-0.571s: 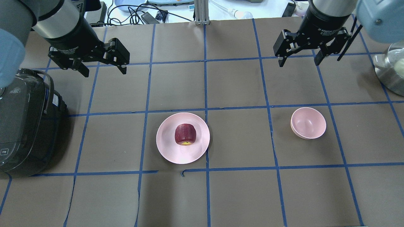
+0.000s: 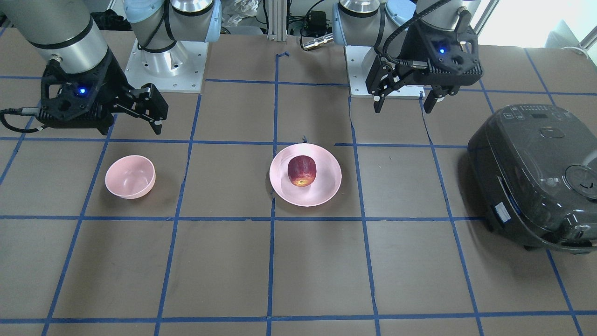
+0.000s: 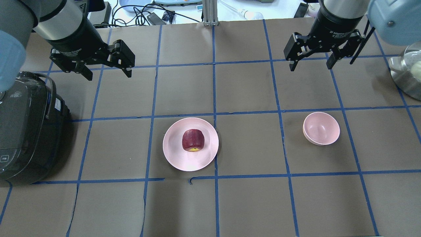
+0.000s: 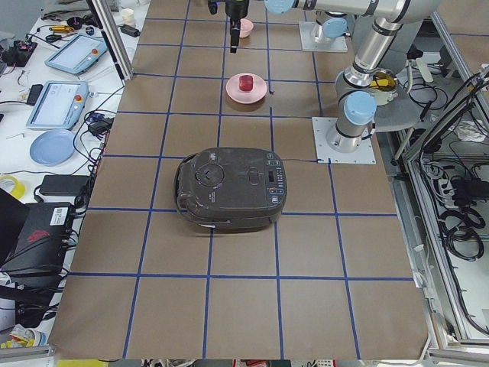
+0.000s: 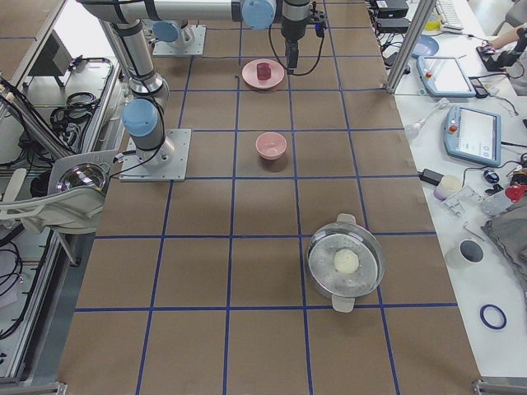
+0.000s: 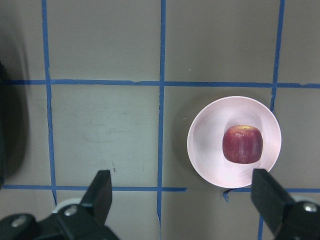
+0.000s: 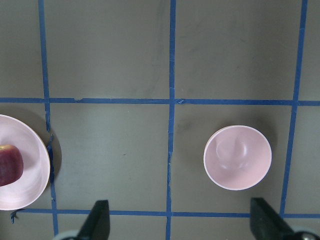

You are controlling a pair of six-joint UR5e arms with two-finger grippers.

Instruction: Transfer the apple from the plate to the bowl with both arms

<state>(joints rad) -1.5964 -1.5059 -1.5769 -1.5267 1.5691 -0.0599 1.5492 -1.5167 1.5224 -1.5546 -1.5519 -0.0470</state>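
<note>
A: Left hand: fingers spread wide, nothing in it. It hangs high, off the plate toward the cooker side, not over the plate.
B: Right hand?
A: Right hand: fingers also apart and empty. High on the plate's opposite side, closer to the bowl than to the plate.
B: Apple?
A: Apple sits about mid-plate, untouched. Bowl is empty and upright on the tabletop, well apart from the plate on the right arm's side.
B: Step?
A: My read is pre-grasp. Nothing picked, transfer not begun.
B: Next move?
A: Likely the left hand picks, since the plate is on its side. It needs to shift across until centred over the apple, drop with fingers straddling it, then close on the widest part. The left wrist view has the apple nearer one finger than the middle, so lateral correction comes first.
B: Then?
A: Probably a hand-over somewhere between plate and bowl, then the right hand lowers it into the bowl. The apple is round with smooth skin, so a weak pinch could let it roll on the plate.
</note>
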